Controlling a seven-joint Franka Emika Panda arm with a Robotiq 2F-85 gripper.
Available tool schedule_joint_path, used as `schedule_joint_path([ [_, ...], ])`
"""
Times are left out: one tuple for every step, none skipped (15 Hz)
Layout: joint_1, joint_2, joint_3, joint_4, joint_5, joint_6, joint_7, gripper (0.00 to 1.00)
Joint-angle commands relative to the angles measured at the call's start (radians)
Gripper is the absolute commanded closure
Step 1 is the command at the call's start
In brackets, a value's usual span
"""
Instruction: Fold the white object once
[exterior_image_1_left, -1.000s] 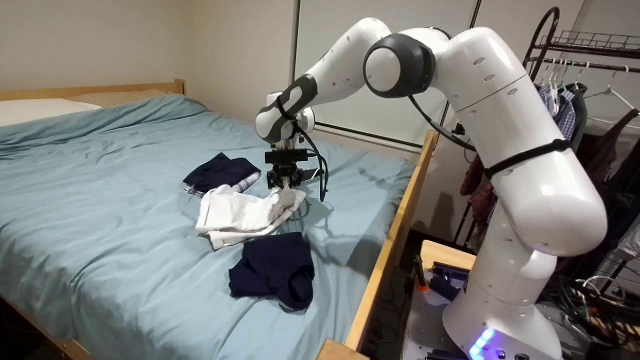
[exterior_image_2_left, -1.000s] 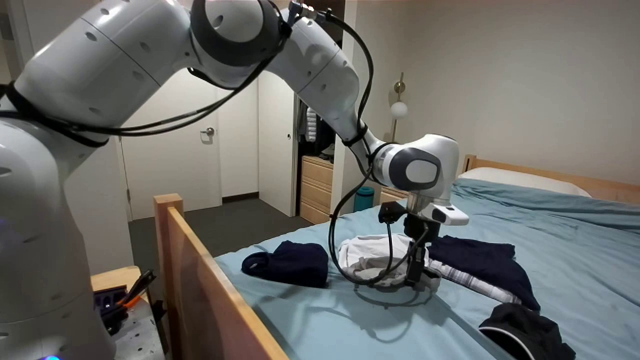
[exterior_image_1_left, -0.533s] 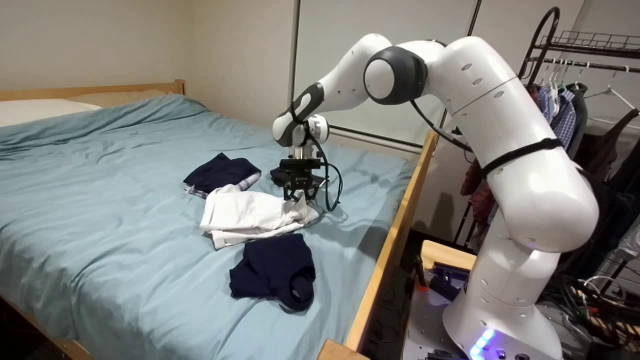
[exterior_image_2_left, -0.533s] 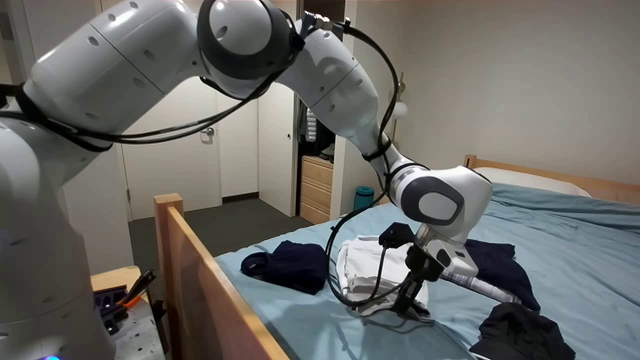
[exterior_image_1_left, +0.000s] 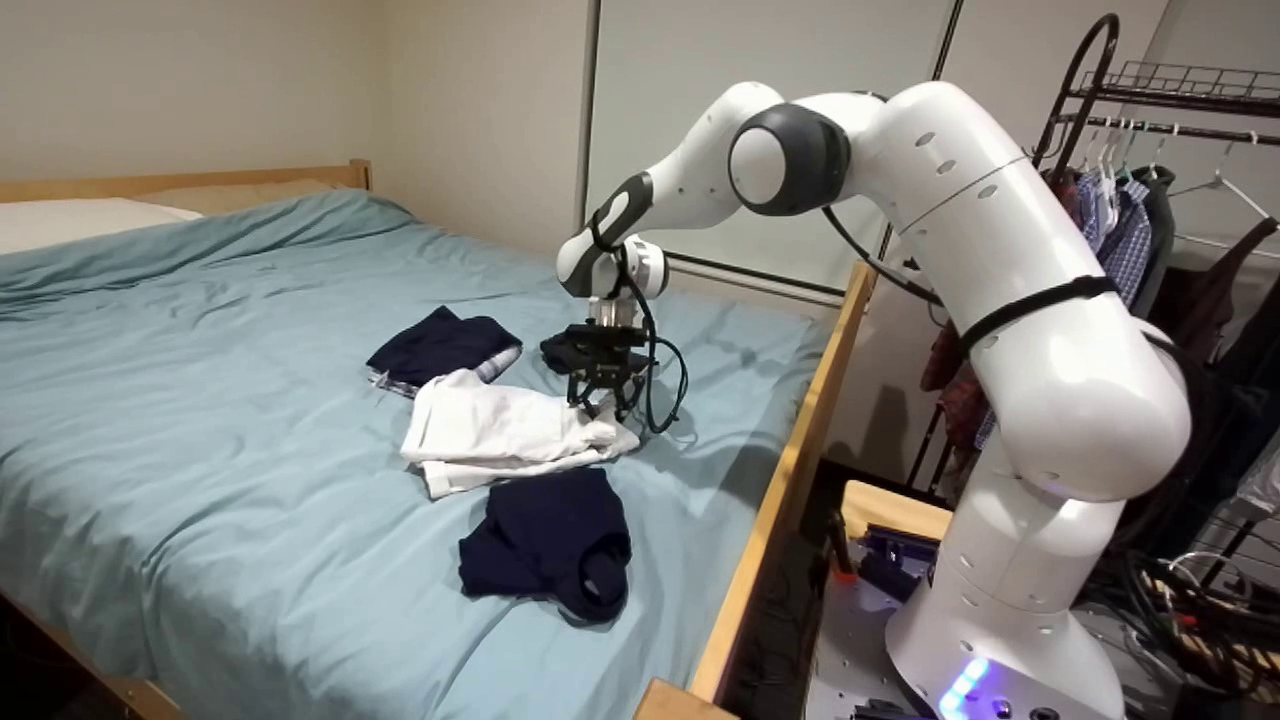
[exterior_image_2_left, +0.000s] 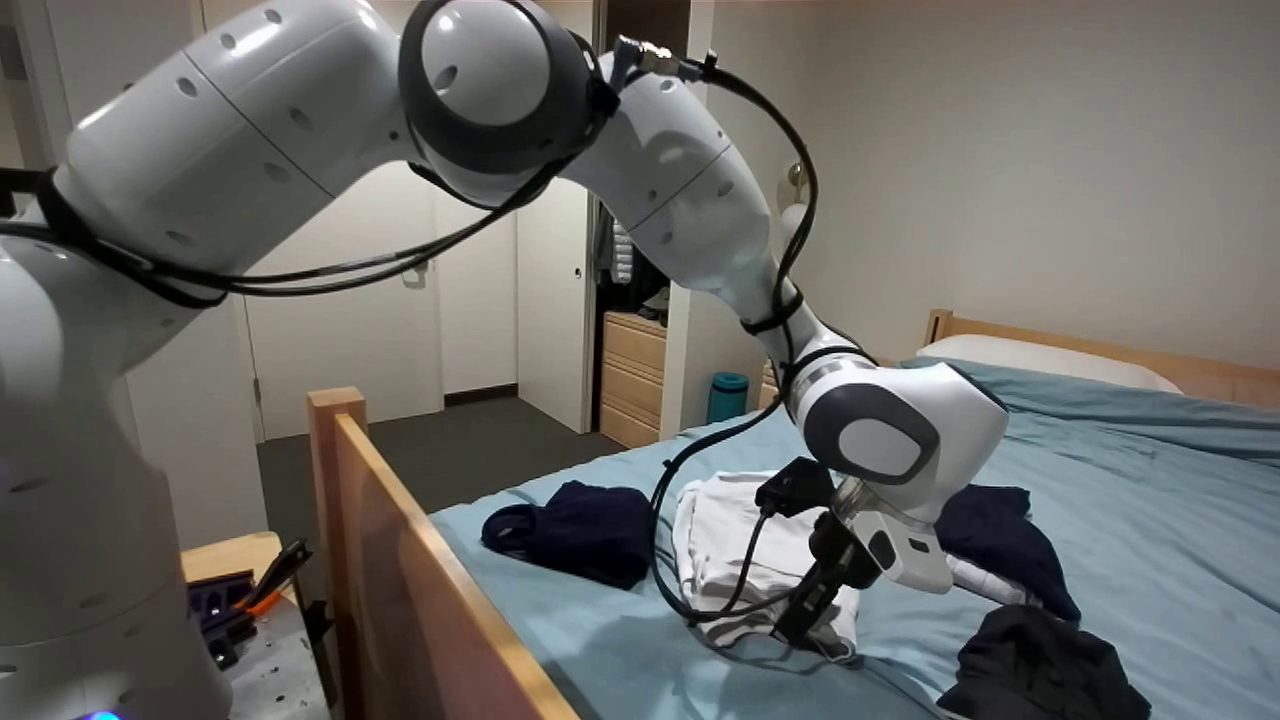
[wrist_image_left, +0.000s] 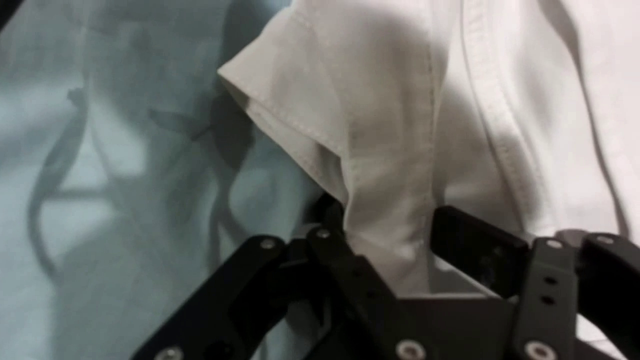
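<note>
The rumpled white cloth garment (exterior_image_1_left: 495, 425) lies on the light blue bed sheet (exterior_image_1_left: 250, 440), in the middle of an exterior view. Lower in that frame, a dark navy folded garment (exterior_image_1_left: 545, 540) is just beside it. Higher up is a second dark navy garment (exterior_image_1_left: 445, 342), with pale plaid cloth (exterior_image_1_left: 500, 363) poking out under it.

The robot's black two-finger gripper (wrist_image_left: 387, 219) is at the right end of the white garment there. In the wrist view its fingers (wrist_image_left: 477, 250) are spread apart. Some white cloth sits in the gap, but it does not look pinched.

The white garment should be light, soft and floppy. I don't think it can break, and it doesn't look slippery. The sewn lines (wrist_image_left: 500, 105) in the upper right of the wrist view are likely a bit thicker, so they should be good to grab. The loose corner (wrist_image_left: 280, 82) pointing to the upper left looks easy to hold too. Pinching just the top layer could leave the under layers behind. Going too low could grab the sheet.

In an exterior view, pale wooden drawers (exterior_image_2_left: 634, 380) stand near the middle. They look closed, so I can't see inside. Dark clothes (exterior_image_2_left: 652, 275) are above them. At the lower left is a dark blue blocky thing (exterior_image_2_left: 220, 598), maybe a small bin, beside a black tool (exterior_image_2_left: 285, 562). I can't tell what it holds.
</note>
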Motion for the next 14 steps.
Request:
schedule_joint_path([
  [-0.015,-0.022,0.027,-0.013,0.035,0.020,-0.040,0.19],
  [-0.017,-0.015,0.030,0.000,0.034,0.014,-0.043,0.12],
  [-0.026,-0.006,0.040,0.015,0.042,0.005,-0.058,0.06],
  [-0.034,0.005,0.048,0.029,0.050,0.003,-0.073,0.02],
  [-0.047,0.014,0.060,0.038,0.069,0.006,-0.098,0.00],
  [-0.058,0.031,0.073,0.037,0.096,0.031,-0.125,0.00],
  [-0.066,0.037,0.079,0.041,0.117,0.041,-0.142,0.00],
  [-0.077,0.046,0.089,0.043,0.139,0.059,-0.170,0.00],
  [-0.091,0.059,0.102,0.051,0.161,0.075,-0.199,0.00],
  [-0.104,0.074,0.115,0.060,0.184,0.083,-0.224,0.00],
  [-0.114,0.084,0.125,0.065,0.202,0.087,-0.243,0.00],
  [-0.120,0.091,0.130,0.067,0.218,0.092,-0.263,0.00],
  [-0.120,0.094,0.130,0.068,0.225,0.096,-0.274,0.00],
  [-0.122,0.095,0.130,0.066,0.235,0.100,-0.284,0.00],
])
